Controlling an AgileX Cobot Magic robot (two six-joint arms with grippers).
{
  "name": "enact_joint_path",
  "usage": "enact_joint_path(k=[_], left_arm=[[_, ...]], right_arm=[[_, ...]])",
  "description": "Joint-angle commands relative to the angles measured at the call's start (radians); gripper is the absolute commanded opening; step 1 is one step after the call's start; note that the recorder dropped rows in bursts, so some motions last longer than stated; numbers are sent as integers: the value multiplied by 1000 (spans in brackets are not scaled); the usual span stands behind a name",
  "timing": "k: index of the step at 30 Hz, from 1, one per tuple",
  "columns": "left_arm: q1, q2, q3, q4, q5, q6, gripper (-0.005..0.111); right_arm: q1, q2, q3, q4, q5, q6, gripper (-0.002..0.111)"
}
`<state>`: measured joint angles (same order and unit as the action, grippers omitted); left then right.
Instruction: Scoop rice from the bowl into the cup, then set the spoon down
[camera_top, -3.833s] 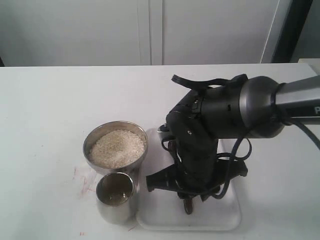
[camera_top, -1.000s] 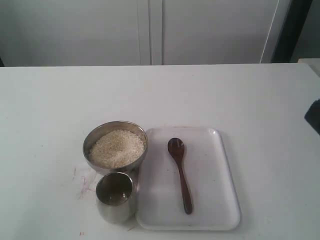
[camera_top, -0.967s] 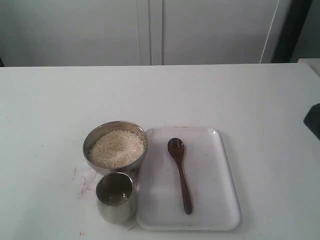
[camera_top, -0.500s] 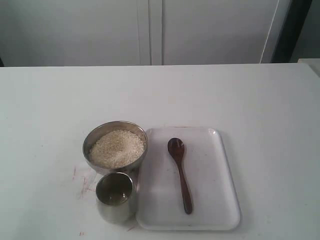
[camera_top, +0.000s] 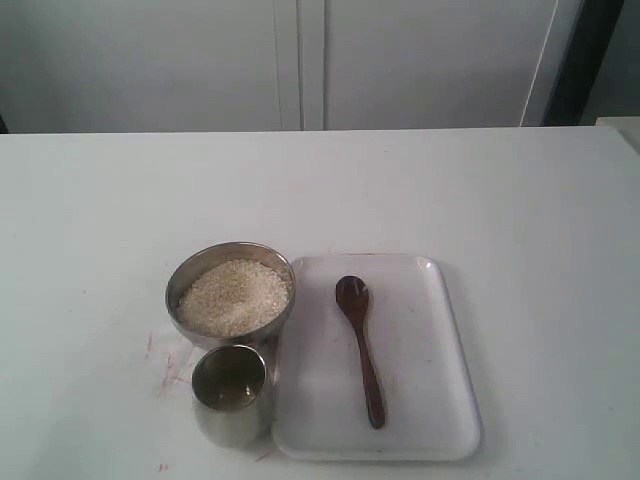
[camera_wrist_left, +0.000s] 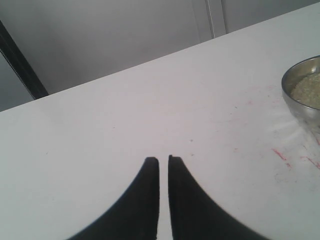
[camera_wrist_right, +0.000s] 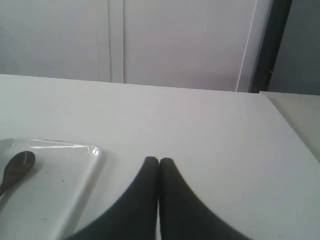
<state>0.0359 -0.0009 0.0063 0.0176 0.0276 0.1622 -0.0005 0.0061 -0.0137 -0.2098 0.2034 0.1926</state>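
The steel bowl (camera_top: 173, 292) holds a mound of white rice (camera_top: 235, 297) left of centre on the table. Just in front of it stands the small steel cup (camera_top: 231, 425); its inside is dim and I cannot tell what it holds. The dark wooden spoon (camera_top: 362, 350) lies free on the white tray (camera_top: 430, 380), scoop towards the back. Neither arm shows in the exterior view. My left gripper (camera_wrist_left: 163, 159) hovers over bare table, away from the bowl (camera_wrist_left: 296, 97) and rice (camera_wrist_left: 308, 89), jaws nearly together and holding nothing. My right gripper (camera_wrist_right: 159, 160) is shut and empty, beside the tray (camera_wrist_right: 65, 185) and apart from the spoon (camera_wrist_right: 17, 167).
Red scribble marks (camera_top: 165, 365) stain the white table left of the cup. A pale wall with cabinet doors (camera_top: 300, 60) runs behind the table's far edge. A dark vertical post (camera_top: 580, 60) stands at the back right.
The right arm, earlier low over the tray at the spoon, has drawn back to the right and left the exterior view. The spoon lies alone on the tray.
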Motion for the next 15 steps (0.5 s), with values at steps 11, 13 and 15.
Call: enact_joint_path(k=[11, 13, 15], left_arm=[[-1, 1, -6, -9, -6, -1, 14], [-1, 1, -6, -9, -6, -1, 14], [-1, 1, -6, -9, -6, -1, 14]], right_arm=[[-11, -6, 14, -11, 114, -57, 0], [-11, -6, 14, -7, 136, -57, 0], [-11, -6, 14, -8, 139, -57, 0]])
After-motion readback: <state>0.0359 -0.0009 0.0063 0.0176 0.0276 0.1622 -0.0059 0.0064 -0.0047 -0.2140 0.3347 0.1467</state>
